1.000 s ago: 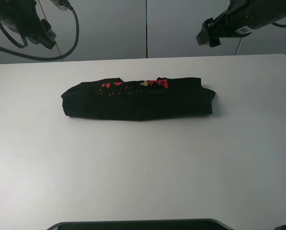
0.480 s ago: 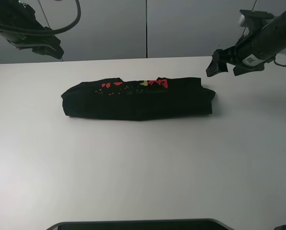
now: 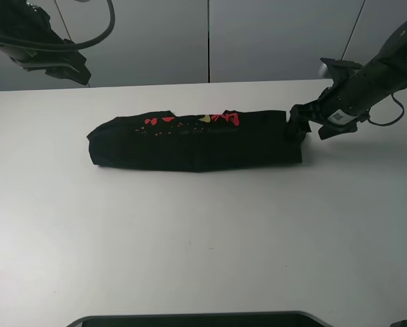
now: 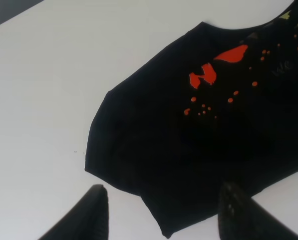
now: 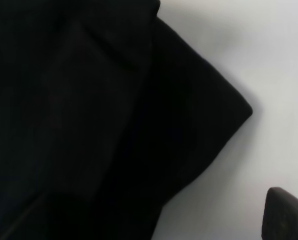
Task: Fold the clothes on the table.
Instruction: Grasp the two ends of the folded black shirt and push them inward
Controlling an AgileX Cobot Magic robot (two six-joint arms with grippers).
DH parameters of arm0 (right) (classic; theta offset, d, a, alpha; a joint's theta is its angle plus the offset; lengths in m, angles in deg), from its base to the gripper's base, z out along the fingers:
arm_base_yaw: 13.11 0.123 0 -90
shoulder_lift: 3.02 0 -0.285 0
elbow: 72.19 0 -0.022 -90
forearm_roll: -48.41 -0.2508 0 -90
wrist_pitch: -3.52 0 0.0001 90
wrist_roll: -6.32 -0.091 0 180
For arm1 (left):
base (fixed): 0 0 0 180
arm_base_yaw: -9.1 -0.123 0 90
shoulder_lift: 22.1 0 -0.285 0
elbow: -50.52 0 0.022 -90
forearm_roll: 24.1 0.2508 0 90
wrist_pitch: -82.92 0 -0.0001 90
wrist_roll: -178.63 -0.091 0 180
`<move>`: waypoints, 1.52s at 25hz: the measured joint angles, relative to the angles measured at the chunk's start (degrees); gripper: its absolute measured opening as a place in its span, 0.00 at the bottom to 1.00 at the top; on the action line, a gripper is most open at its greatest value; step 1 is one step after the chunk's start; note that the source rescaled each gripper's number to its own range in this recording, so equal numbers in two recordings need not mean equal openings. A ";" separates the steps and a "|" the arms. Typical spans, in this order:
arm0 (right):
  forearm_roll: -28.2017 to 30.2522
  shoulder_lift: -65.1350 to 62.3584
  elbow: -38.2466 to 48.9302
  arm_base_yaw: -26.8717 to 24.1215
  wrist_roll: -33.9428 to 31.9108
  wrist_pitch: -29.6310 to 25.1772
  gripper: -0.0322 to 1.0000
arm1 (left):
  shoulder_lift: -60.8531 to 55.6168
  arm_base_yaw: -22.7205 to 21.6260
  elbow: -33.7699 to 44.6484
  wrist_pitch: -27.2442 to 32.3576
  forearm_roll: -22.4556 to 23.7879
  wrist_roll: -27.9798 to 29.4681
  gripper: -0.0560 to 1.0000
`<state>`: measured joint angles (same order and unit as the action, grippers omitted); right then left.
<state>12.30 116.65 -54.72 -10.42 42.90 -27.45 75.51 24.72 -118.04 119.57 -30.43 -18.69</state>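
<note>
Risk: right gripper point(image 3: 296, 127), jaws spread and holding nothing, sits low at the T-shirt's point(image 3: 196, 139) right end. If it closes there it may pinch only the top layer and pull the fold open. Nothing anchors the far end, since the left gripper point(image 4: 161, 210) hangs high at upper left, also open and empty.

T-shirt: black, folded into a long band, red print along upper edge. Lies centre-back of white table point(image 3: 203, 238).

Matt black cloth T-shirt point(image 3: 196, 146), smooth matt white table point(image 3: 203, 238), left gripper point(image 4: 163, 215) fingertips point(image 4: 234, 212) matt black, finely dotted
</note>
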 joint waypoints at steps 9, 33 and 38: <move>-9.78 2.36 0.00 0.10 7.87 -1.98 0.89 | 0.00 0.00 0.00 0.00 -0.12 -0.64 0.65; -19.14 8.80 -1.07 5.74 12.95 -5.40 0.62 | 0.00 0.00 0.00 -0.12 -0.12 -0.74 0.65; -20.90 12.32 -1.61 5.89 12.40 -7.99 0.15 | 0.00 0.00 0.00 -0.20 -0.12 -0.74 0.65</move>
<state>-8.60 128.98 -56.33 -4.53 55.30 -35.44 75.51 24.72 -118.04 119.37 -30.55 -19.43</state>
